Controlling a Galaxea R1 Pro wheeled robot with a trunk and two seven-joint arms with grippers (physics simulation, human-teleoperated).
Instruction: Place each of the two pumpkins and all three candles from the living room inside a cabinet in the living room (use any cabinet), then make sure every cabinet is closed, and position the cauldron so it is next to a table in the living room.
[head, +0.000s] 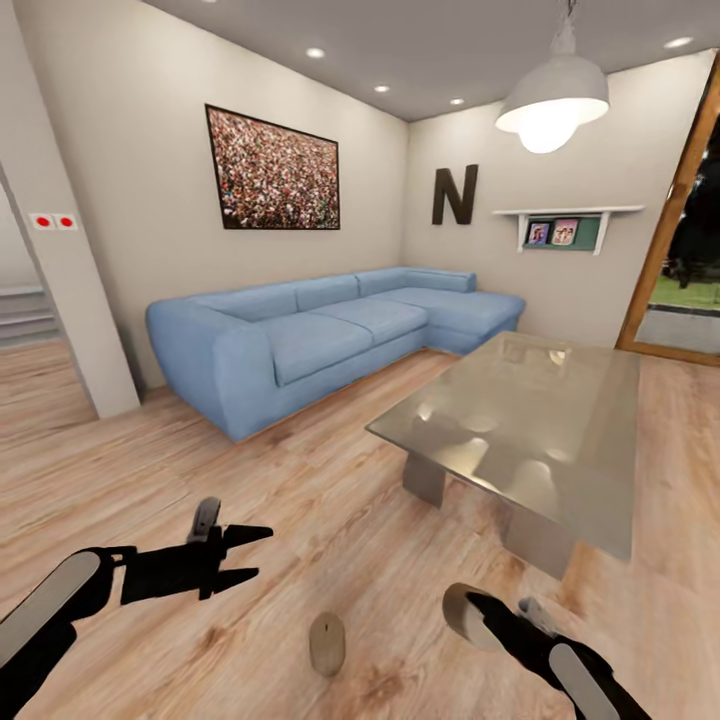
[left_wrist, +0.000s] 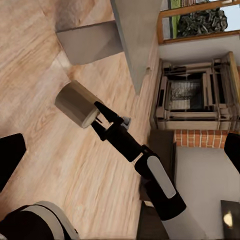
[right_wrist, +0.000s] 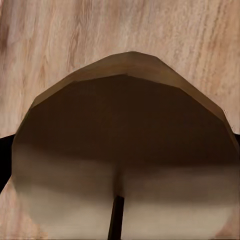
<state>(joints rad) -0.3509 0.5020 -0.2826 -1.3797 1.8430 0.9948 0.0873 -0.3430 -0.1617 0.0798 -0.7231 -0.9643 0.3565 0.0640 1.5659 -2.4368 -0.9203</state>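
Right gripper (head: 478, 612) is clamping a cream-beige candle (head: 462, 613) and holding it sideways above the plank floor (head: 330, 520), just off the near corner of the glass coffee table (head: 520, 420). In the left wrist view the candle (left_wrist: 76, 103) is sitting between the black fingers (left_wrist: 102, 111). Left gripper (head: 245, 556) is hanging open with nothing in it. A second candle (head: 327, 643) is standing on the floor between the two arms. Blue corner sofa (head: 320, 335) is sitting against the far wall.
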